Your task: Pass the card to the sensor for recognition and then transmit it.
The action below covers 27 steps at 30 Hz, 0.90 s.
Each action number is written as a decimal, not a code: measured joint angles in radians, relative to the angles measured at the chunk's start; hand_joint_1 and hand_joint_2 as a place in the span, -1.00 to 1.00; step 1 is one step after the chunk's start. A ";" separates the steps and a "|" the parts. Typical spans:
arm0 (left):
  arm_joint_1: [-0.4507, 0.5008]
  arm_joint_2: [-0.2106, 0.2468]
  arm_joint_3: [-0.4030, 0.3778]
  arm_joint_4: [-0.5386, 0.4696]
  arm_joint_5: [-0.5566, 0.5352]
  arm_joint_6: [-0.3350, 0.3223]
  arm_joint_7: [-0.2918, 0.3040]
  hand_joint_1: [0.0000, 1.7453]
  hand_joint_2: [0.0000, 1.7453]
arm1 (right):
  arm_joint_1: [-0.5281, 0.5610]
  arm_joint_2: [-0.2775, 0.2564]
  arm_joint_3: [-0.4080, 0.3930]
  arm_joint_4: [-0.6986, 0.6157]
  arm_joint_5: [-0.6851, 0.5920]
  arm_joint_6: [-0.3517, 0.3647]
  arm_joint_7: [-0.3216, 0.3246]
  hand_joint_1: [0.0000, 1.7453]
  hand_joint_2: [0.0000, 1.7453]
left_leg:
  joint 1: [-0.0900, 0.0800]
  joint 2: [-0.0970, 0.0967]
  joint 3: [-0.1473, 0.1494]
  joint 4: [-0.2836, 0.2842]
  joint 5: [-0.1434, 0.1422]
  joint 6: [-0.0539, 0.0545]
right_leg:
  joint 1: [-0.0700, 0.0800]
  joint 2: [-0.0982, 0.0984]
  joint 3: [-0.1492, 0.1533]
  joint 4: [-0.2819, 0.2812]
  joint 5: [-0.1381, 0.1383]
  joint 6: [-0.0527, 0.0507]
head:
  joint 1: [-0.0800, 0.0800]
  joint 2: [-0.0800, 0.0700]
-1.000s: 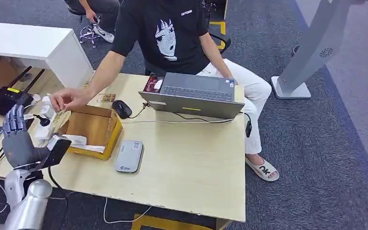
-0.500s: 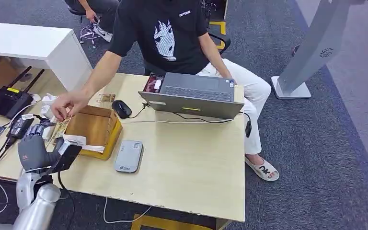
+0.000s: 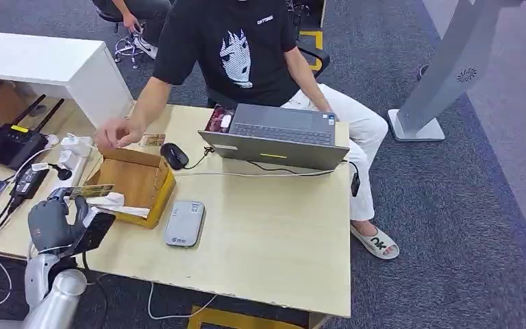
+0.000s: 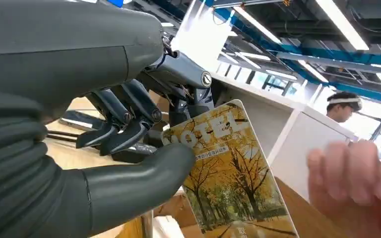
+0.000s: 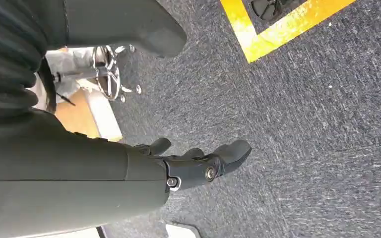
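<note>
Desk (image 3: pixel 274 226) — card (image 4: pixel 228 173) in left robot hand (image 3: pixel 51 219)

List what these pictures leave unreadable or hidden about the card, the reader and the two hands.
- Card: its lower end is cut off by the left wrist view's edge; the thumb covers part of its print.
- Card in the head view: too small to read.
- Reader: its markings are too small in the head view.
- Person's hand: blurred.
- Right hand: its own cover hides most fingers.
</note>
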 joint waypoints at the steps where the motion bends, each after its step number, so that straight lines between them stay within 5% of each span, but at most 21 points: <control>1: 0.003 -0.001 -0.002 -0.001 0.004 -0.004 -0.005 1.00 1.00 | 0.000 0.000 0.000 0.000 0.006 0.001 0.000 -1.00 1.00 | 0.000 0.000 0.000 0.000 0.000 0.000 | 0.000 0.000 0.000 0.000 0.000 0.000 | 0.000 0.000; 9: 0.036 -0.013 -0.055 -0.094 -0.020 -0.016 -0.010 1.00 1.00 | 0.001 0.000 -0.013 0.000 0.035 0.008 0.000 -1.00 1.00 | 0.000 0.000 0.000 0.000 0.000 0.000 | 0.000 0.000 0.000 0.000 0.000 0.000 | 0.000 0.000; 19: 0.063 -0.016 -0.192 -0.295 -0.165 -0.012 0.061 1.00 1.00 | 0.001 0.004 -0.046 0.000 0.072 0.015 0.003 -1.00 1.00 | 0.000 0.000 0.000 0.000 0.000 0.000 | 0.000 0.000 0.000 0.000 0.000 0.000 | 0.000 0.000; 27: 0.027 0.011 -0.306 -0.348 -0.290 -0.111 0.159 1.00 1.00 | 0.002 0.005 -0.064 0.000 0.102 0.030 0.007 -1.00 1.00 | 0.000 0.000 0.000 0.000 0.000 0.000 | 0.000 0.000 0.000 0.000 0.000 0.000 | 0.000 0.000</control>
